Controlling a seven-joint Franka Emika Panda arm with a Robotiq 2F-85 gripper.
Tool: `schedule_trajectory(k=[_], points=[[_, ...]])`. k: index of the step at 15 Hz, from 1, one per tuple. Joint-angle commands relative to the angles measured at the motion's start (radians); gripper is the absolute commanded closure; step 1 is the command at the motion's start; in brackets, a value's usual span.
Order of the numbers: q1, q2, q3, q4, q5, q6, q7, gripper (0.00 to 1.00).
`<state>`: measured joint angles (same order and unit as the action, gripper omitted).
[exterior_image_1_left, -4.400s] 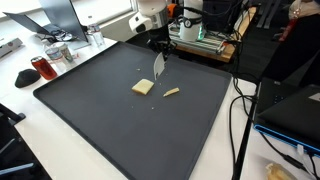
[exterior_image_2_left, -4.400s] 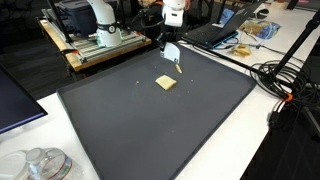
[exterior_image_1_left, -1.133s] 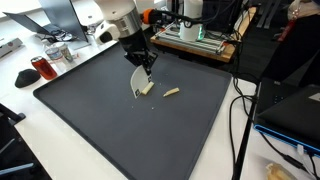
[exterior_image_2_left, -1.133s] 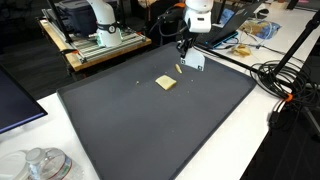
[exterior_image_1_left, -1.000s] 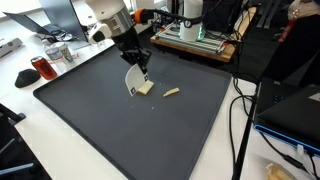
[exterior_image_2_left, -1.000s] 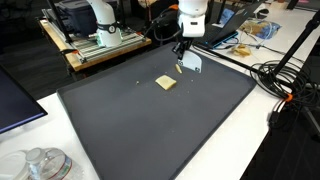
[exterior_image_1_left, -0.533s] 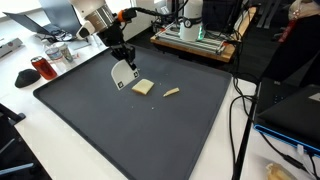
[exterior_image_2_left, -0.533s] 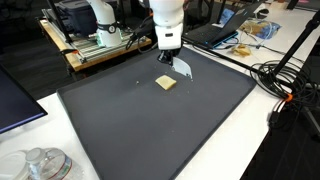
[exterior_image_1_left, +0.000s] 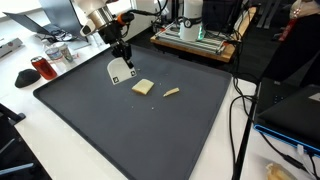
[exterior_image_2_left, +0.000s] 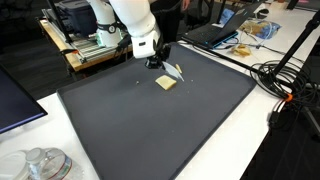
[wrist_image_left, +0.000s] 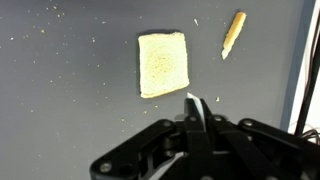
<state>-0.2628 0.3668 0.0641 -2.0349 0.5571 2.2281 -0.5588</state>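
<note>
My gripper (exterior_image_1_left: 122, 54) is shut on a flat white spatula blade (exterior_image_1_left: 120, 72) that hangs down just above the black mat (exterior_image_1_left: 120, 130). In that exterior view the blade is a little left of a square slice of toast (exterior_image_1_left: 143, 87); a thin crust stick (exterior_image_1_left: 171, 92) lies to the right of the toast. From the opposite side, the gripper (exterior_image_2_left: 160, 58) and blade (exterior_image_2_left: 175, 71) stand just behind the toast (exterior_image_2_left: 166, 83). In the wrist view the blade's edge (wrist_image_left: 192, 105) sticks up between the shut fingers, below the toast (wrist_image_left: 163, 64) and the stick (wrist_image_left: 232, 34).
A red cup (exterior_image_1_left: 39, 68) and glass jars (exterior_image_1_left: 60, 55) stand off the mat's left edge. Cables (exterior_image_1_left: 240, 110) trail along the right side, with more cables (exterior_image_2_left: 285, 75) and a laptop beyond. Metal-framed equipment (exterior_image_2_left: 95, 45) sits behind the mat.
The arm has swung across the mat with the spatula, from over the crust stick and toast to the toast's other side. The toast and stick have not moved.
</note>
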Motion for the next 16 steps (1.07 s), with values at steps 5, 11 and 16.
schedule_trajectory(k=[5, 11, 16], points=[[0.048, -0.212, 0.001, -0.34, 0.118, 0.362, -0.052, 0.99], [0.116, -0.409, 0.025, -0.528, 0.112, 0.507, 0.071, 0.99], [0.225, -0.526, 0.001, -0.618, -0.073, 0.54, 0.362, 0.99]])
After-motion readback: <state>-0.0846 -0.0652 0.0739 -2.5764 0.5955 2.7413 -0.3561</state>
